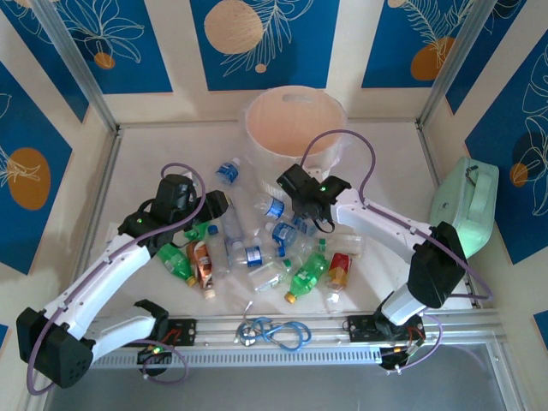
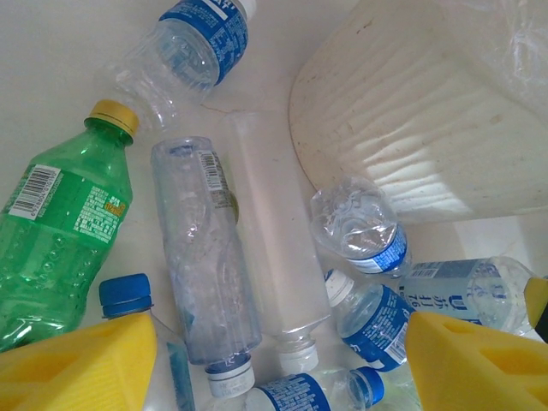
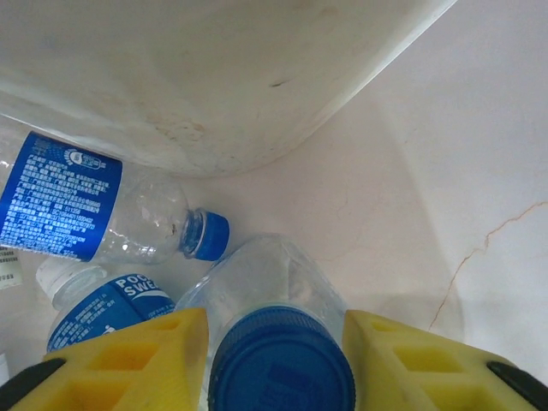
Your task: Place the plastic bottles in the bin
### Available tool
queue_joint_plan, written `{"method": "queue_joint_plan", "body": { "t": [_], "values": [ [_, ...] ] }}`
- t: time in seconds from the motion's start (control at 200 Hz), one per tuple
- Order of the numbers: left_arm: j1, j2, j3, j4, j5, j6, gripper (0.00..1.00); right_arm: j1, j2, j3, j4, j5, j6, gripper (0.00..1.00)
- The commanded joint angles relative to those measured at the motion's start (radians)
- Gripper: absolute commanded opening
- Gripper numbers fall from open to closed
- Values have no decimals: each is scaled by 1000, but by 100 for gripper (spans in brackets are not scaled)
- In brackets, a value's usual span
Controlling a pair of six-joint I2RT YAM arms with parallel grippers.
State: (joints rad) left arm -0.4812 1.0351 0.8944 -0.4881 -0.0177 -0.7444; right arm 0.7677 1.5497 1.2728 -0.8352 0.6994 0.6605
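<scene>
From above, the bottles (image 1: 257,248) lie heaped mid-frame on the pale surface (image 1: 154,154), just below the ribbed cream bin (image 1: 295,120) at the top centre. At the left wrist, the left tool (image 2: 274,377) stands wide over a crumpled clear bottle (image 2: 205,257): thin, light, springy plastic, likely slick, so safest taken at the stiff neck (image 2: 229,360). At the right wrist, the right tool (image 3: 276,360) sits narrow, yellow pads (image 3: 137,360) seemingly pressed to both sides of the hard blue cap (image 3: 281,368) on a small bottle (image 3: 265,274).
</scene>
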Motion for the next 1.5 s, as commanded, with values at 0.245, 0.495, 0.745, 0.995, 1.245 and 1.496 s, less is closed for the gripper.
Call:
{"method": "queue_joint_plan", "body": {
  "t": [0.245,0.495,0.745,0.995,1.245,1.496],
  "values": [
    [-4,-18,-22,5,13,-9,76,81,-87,-4,-106,112,12,33],
    [-4,-9,-14,-4,-4,-16,76,176,-210,113,-278,150,32,30],
    [-2,-7,-13,-8,-13,-32,76,338,-269,336,-258,145,-117,29],
    [0,-7,10,-21,-19,-32,76,231,-222,634,-112,43,-273,29],
    [13,18,29,-60,-7,-33,77,-80,15,988,-207,-217,-213,28],
    [35,17,47,-84,4,-23,77,-189,323,1350,-478,-367,-168,27]
  ]
}}
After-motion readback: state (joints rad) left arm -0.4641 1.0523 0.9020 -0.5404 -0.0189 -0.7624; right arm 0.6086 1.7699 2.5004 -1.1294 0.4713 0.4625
